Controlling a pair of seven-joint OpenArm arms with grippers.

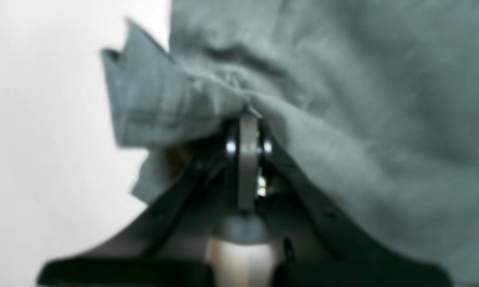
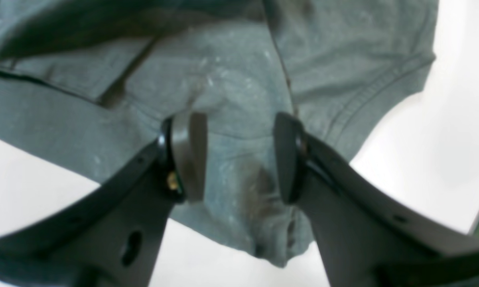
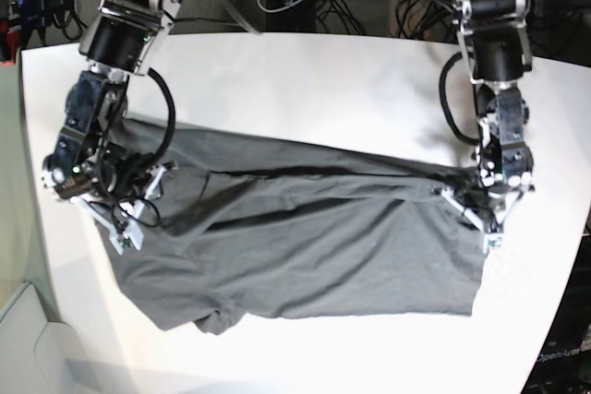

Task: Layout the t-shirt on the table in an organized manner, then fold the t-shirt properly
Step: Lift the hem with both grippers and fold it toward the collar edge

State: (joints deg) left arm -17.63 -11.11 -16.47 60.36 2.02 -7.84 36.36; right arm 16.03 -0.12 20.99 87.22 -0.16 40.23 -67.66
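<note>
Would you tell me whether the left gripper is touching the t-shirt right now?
Touching. The left wrist view shows the left gripper shut on a bunched fold of the t-shirt, cloth pinched between its closed jaws.

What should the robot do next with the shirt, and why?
Probably shut the right gripper on the t-shirt: it is part open with cloth below its jaws, while the left gripper is already shut on the other edge. Then both could stretch it flat on the table.

Showing only one legible bit of lettering: "OpenArm", in pale letters, partly cut off at the frame edge, standing on a dark surface (image 3: 561,357) at the bottom right corner of the base view, beyond the table (image 3: 351,89) edge. Reading nothing on the t-shirt (image 3: 305,246); both wrist views blurred, wordless.
</note>
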